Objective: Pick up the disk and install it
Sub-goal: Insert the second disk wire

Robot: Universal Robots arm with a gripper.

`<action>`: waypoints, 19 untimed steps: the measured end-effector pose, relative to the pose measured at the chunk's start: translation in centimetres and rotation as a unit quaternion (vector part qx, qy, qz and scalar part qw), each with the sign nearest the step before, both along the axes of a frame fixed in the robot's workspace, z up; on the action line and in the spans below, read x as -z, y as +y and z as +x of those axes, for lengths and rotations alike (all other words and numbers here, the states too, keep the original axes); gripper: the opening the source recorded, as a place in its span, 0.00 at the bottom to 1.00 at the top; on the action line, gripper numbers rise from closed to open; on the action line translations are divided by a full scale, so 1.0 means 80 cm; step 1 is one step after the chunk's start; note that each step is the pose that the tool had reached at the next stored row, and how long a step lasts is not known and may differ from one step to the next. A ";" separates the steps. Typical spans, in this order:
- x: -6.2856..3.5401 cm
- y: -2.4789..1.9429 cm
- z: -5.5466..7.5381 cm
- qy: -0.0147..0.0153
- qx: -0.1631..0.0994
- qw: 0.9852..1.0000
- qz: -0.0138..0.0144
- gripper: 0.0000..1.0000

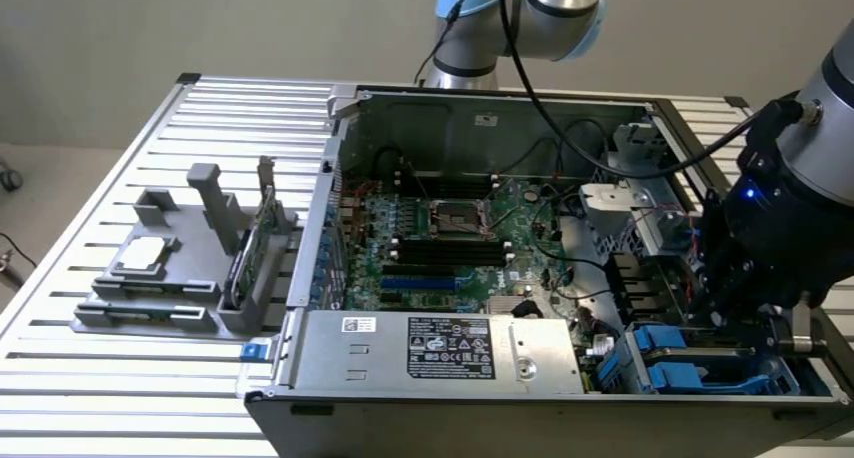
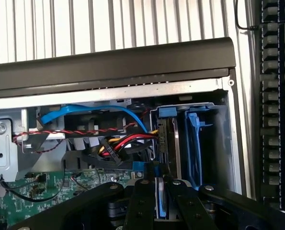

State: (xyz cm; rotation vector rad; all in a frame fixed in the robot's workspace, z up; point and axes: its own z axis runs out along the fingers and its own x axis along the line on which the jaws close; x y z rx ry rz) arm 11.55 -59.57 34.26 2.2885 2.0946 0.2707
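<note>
In the wrist view my gripper [image 2: 160,184] is shut on the disk [image 2: 160,201]. The disk's blue frame edge and grey body show between the two black fingers [image 2: 142,191]. It stands on edge and reaches into the drive bay [image 2: 168,143] at the corner of the open computer case, beside another blue carrier [image 2: 195,139]. In the exterior view my gripper [image 1: 741,323] hangs low over the blue carriers [image 1: 674,363] at the case's front, on the exterior view's right.
Red, yellow and blue cables [image 2: 118,143] crowd the space beside the bay. The black case rim [image 2: 132,57] runs just past it. A large silver labelled box [image 1: 447,348] and the motherboard [image 1: 441,238] fill the case. A grey stand holding a small chip [image 1: 147,253] sits on the slatted table.
</note>
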 end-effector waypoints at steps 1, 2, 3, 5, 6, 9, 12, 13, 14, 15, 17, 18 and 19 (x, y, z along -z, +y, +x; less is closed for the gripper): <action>0.000 -0.0006 0.000 0.000 -0.001 1.000 0.000 0.16; 0.000 -0.0012 0.001 0.000 -0.003 1.000 0.000 0.16; 0.000 -0.0019 0.001 0.000 -0.004 1.000 0.001 0.16; 0.000 -0.0031 0.001 0.000 -0.006 1.000 0.001 0.16; 0.000 -0.0036 0.001 0.000 -0.007 1.000 0.001 0.16; 0.001 -0.0050 0.002 0.000 -0.011 1.000 0.003 0.16; 0.001 -0.0063 0.003 0.000 -0.015 1.000 0.004 0.16; 0.002 -0.0067 0.003 0.000 -0.016 1.000 0.004 0.16; 0.002 -0.0073 0.004 0.000 -0.017 1.000 0.005 0.16; 0.002 -0.0078 0.004 0.000 -0.018 1.000 0.005 0.16; 0.003 -0.0090 0.004 0.000 -0.020 1.000 0.006 0.16; 0.003 -0.0095 0.004 0.000 -0.021 1.000 0.007 0.16; 0.004 -0.0102 0.004 0.000 -0.022 1.000 0.008 0.16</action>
